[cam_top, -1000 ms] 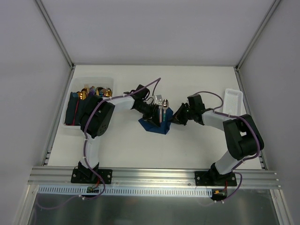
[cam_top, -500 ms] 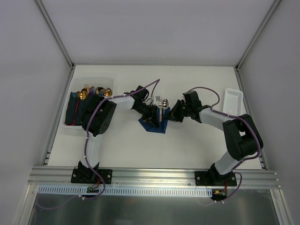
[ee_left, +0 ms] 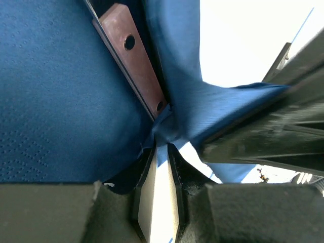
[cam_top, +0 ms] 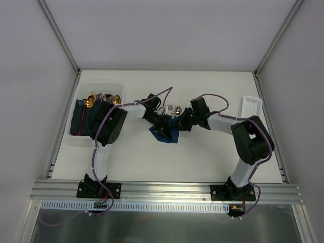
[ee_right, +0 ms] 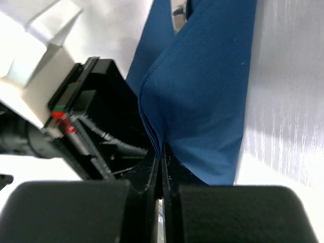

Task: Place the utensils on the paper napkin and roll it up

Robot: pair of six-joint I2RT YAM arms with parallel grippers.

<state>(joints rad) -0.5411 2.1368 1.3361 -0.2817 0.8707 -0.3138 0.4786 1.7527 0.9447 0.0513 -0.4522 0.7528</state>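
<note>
While the two arms meet mid-desk, the left end effector pinches a bunched fold of the paper napkin. The right end effector is pressed together on the napkin's opposite edge. The utensils poke out behind, with bare desk all around.

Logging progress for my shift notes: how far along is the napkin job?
Done: utensils sit at the napkin, silver heads poking past its far edge. In hand: left gripper and right gripper each pinch a raised napkin fold. To do: the rolling; the napkin is loosely folded, no roll yet.
</note>
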